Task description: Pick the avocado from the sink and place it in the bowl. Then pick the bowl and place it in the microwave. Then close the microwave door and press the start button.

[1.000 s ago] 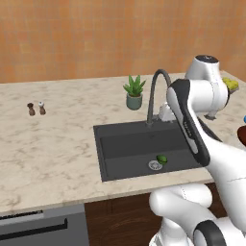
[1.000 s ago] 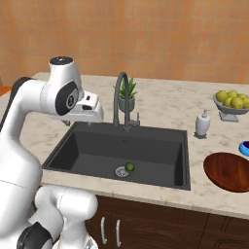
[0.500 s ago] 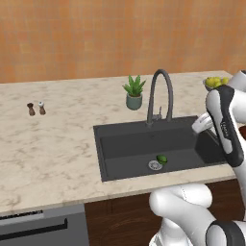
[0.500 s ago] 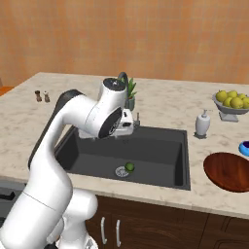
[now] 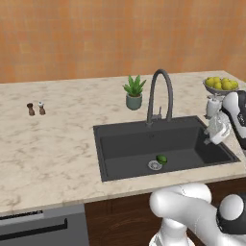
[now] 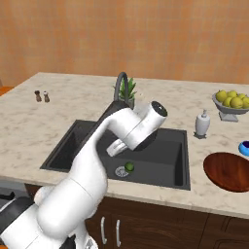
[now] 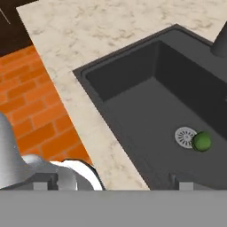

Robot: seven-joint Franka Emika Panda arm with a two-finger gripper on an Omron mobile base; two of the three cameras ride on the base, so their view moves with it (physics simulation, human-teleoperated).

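Both base views look forward and down at the sink from opposite sides; hand view looks obliquely into it, closer.

The white arm hides part of the sink and most of the faucet in the right base view. The bowl is cut off at the right edge. Two small shakers, possibly salt and pepper, are too small to identify.

Avocado in the sink — beside the drain — faucet behind.
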